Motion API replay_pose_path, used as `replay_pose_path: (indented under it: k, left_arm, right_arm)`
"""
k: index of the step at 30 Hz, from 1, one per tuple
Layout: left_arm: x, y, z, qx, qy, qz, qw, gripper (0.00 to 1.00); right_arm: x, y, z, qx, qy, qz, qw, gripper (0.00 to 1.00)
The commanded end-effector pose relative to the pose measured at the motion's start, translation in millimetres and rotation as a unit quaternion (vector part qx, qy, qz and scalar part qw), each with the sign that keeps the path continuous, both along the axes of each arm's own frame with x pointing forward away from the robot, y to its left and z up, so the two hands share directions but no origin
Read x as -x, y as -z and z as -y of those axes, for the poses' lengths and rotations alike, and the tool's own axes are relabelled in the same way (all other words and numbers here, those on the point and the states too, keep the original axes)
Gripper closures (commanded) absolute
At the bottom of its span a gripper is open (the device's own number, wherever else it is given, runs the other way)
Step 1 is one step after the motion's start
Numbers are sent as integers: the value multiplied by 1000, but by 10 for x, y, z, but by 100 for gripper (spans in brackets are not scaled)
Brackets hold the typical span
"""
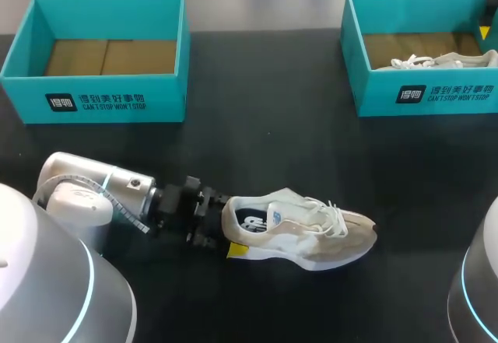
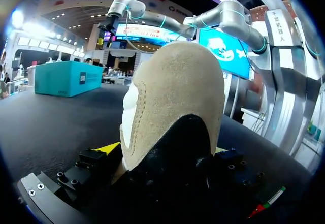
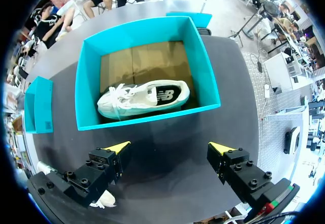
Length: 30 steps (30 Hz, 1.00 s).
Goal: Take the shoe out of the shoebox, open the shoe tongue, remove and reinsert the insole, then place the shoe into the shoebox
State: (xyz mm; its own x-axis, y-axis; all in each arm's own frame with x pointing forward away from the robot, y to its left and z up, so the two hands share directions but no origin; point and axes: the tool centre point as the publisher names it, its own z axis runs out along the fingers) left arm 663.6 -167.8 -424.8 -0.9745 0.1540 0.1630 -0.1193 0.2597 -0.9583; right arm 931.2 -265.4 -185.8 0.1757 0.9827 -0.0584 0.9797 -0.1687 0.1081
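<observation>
While the black table (image 1: pixel 257 148) carries everything, two teal shoeboxes stand along its far edge, well apart. The left shoebox (image 1: pixel 109 98) shows only its brown cardboard floor. The right shoebox (image 1: pixel 436 94) (image 3: pixel 152 117) holds a second shoe (image 1: pixel 436 61) (image 3: pixel 144 98), pale with white laces, standing on its sole along the near wall.

Nearer the front edge, the shoe (image 1: pixel 311 230) (image 2: pixel 177 97) lies on the table outside both boxes, beige and white, toe towards the right side and heel towards the left arm. Its insole (image 1: pixel 253 222) sits inside the opening.

The left gripper (image 1: pixel 229 226) (image 2: pixel 165 150) is clamped on the shoe's heel, one yellow-tipped finger on each side.

The right gripper (image 1: pixel 486 24) (image 3: pixel 172 148) hangs above the right shoebox with its fingers spread wide, holding nothing.
</observation>
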Motion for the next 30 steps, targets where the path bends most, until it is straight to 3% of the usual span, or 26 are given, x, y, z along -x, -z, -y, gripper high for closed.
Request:
replay_pose_path:
  k: [1,17,30]
  left_arm:
    - [13,61,5,-1,-8,5,1000,0]
    - [-4,24,-110,22,-16,7,1000,0]
    - [15,15,21,30,-4,1,1000,0]
  right_arm:
    - [4,1,0,0,0,0,1000,0]
    - [4,1,0,0,0,0,1000,0]
    - [4,1,0,0,0,0,1000,0]
